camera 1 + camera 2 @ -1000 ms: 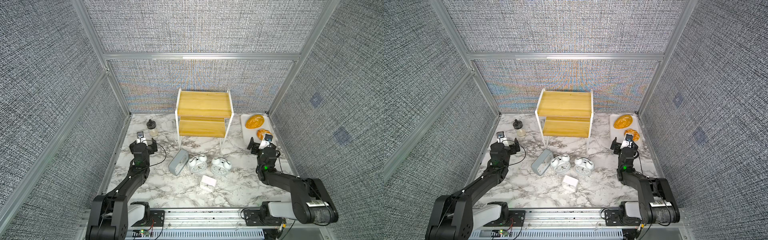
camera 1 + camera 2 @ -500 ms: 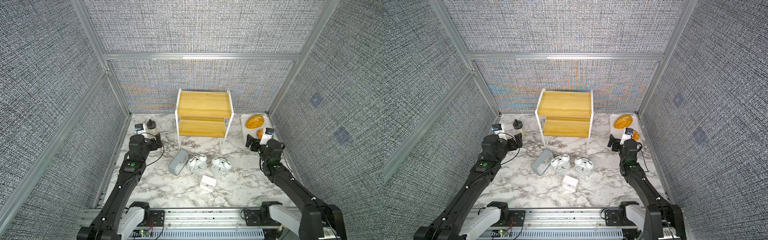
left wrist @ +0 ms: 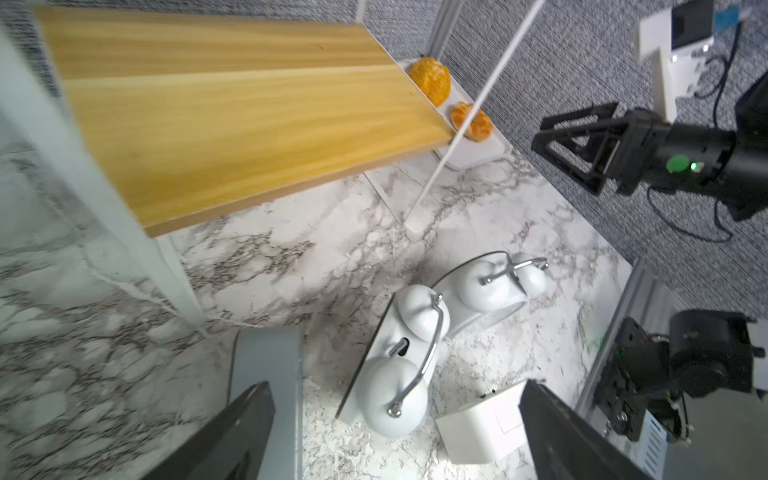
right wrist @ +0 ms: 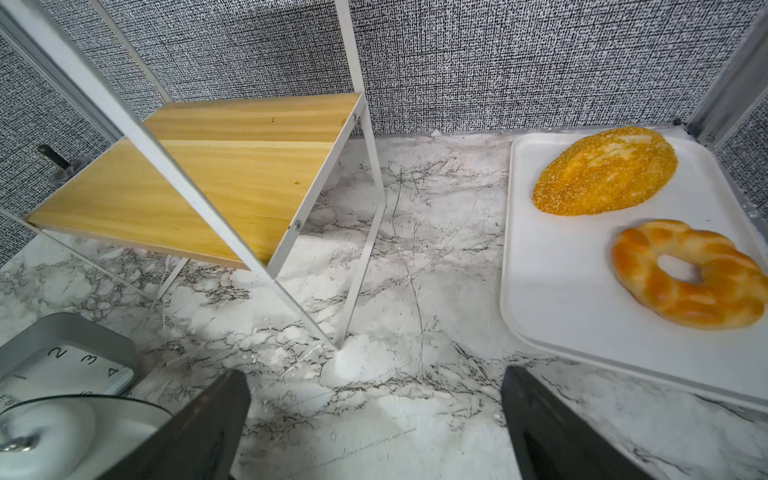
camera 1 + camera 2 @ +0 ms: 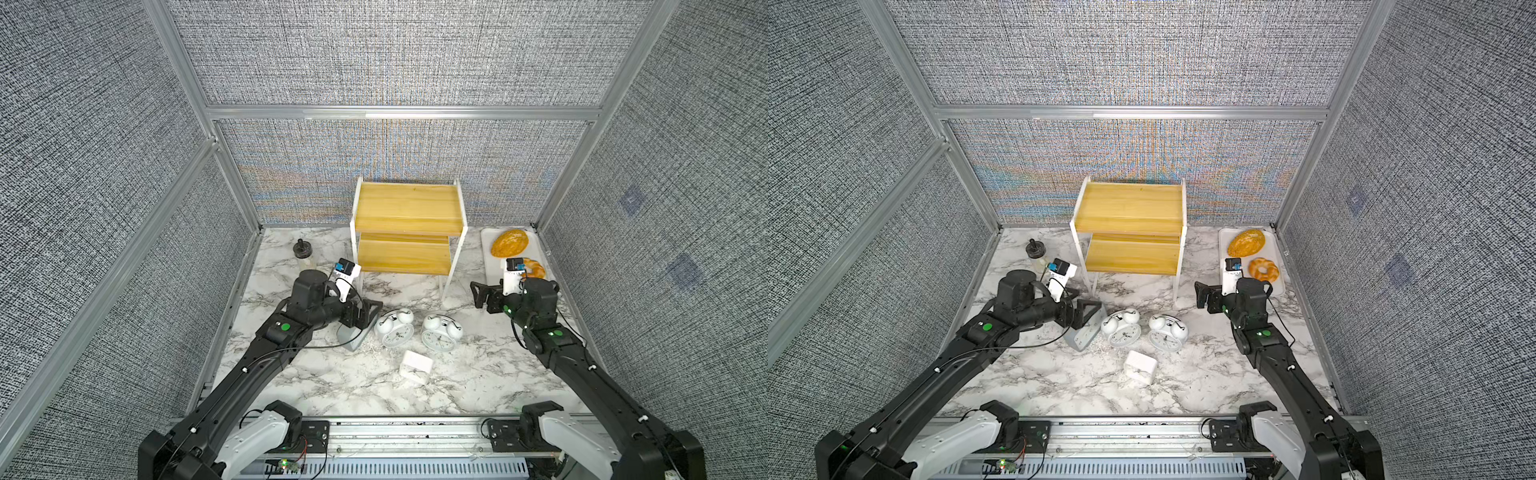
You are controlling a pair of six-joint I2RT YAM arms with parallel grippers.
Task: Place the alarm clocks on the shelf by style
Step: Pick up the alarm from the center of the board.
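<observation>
One jar with a black lid stands on the tabletop, behind my left pincer and to its left. That pincer is spread wide and holds nothing. It hangs over the far end of the one grey-blue clock; whether a finger touches the case I cannot tell. In the left wrist view the grey case sits beside one finger, and a bell clock shows in the gap.

Just right of my left pincer are two round white twin-bell clocks side by side: the nearer twin-bell clock, close by the grey-blue one, and the farther twin-bell clock beyond it. One small white clock sits in front of that pair. That makes four clocks, all on the tabletop.

The one shelf, with two yellow boards, stands behind the clocks, between my two pincers and farther back than both.

My right pincer is also spread wide with only marble between its fingers; it hovers just right of the shelf's front right leg. Behind it and to its right is one white tray carrying two breads: one oval loaf and one ring loaf.
</observation>
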